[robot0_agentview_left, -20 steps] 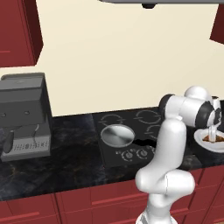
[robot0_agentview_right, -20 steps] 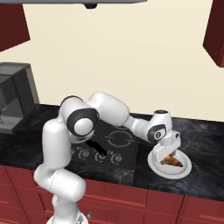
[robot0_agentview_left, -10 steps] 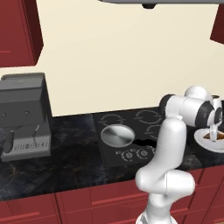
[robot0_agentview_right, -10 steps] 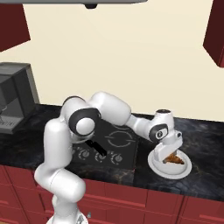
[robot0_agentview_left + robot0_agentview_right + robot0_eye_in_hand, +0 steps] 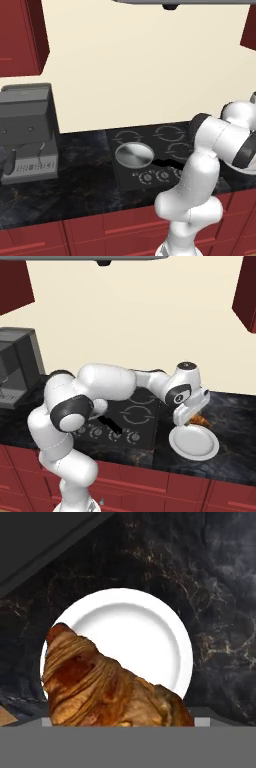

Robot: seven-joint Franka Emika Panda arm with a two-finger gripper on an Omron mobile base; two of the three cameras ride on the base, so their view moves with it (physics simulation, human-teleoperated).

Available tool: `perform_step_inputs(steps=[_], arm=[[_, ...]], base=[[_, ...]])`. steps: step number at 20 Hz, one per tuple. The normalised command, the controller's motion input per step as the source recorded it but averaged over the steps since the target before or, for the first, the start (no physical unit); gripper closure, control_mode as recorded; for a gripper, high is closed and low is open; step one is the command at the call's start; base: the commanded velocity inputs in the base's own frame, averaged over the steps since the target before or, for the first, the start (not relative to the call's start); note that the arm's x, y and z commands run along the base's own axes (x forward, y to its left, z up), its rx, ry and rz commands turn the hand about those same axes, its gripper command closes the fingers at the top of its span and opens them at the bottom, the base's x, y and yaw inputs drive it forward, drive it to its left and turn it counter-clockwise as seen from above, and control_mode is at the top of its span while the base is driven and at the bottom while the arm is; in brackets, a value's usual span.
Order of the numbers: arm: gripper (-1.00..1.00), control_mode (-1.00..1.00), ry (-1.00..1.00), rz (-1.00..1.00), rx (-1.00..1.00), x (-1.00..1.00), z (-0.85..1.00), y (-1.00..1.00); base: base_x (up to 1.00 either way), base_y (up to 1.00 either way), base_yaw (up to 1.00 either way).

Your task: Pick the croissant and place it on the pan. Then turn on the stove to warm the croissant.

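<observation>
The gripper [image 5: 192,417] hangs above the white plate [image 5: 194,441], near the right end of the dark marble worktop [image 5: 227,456]. It is clenched on the croissant [image 5: 102,684]: in the hand view the golden-brown pastry sits close against the camera, between the jaws, with the plate seen well below it, so it is lifted off the plate rather than resting on it. In the right base view a small orange-brown edge of the croissant [image 5: 200,419] shows just beside the hand, over the far rim of the plate. The plate lies flat on the worktop just to the right of the stove [image 5: 135,415], close to the worktop's front edge.

The stove, a black flat cooktop with 4 ring-marked burners [image 5: 168,134] and a row of round knobs [image 5: 154,176] along its front edge, is set into the worktop's middle. The pan [image 5: 134,154], round and silver-grey, sits on the front left burner, with its straight black handle [image 5: 110,424] pointing to the right across the stove. The pan is well apart from the croissant, with the stove's right half between them.

A grey coffee machine [image 5: 29,133] stands at the left end of the worktop against the cream wall [image 5: 135,65]. Dark red cabinets [image 5: 22,40] hang above, and more of them run below the worktop.
</observation>
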Motion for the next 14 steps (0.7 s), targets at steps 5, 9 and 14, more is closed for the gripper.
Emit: perform_step_inputs(steps=[5,9,14], arm=[[1.00,-1.00,-0.18,0.00,-0.01,-0.24,0.96,0.61],[1.00,-1.00,-0.14,0.00,0.00,-0.26,0.94,0.73],[1.00,-1.00,-0.15,0.00,0.00,-0.29,0.87,1.00]], base=[[0.00,0.00,0.00],[0.00,0.00,0.00],[0.00,0.00,0.00]])
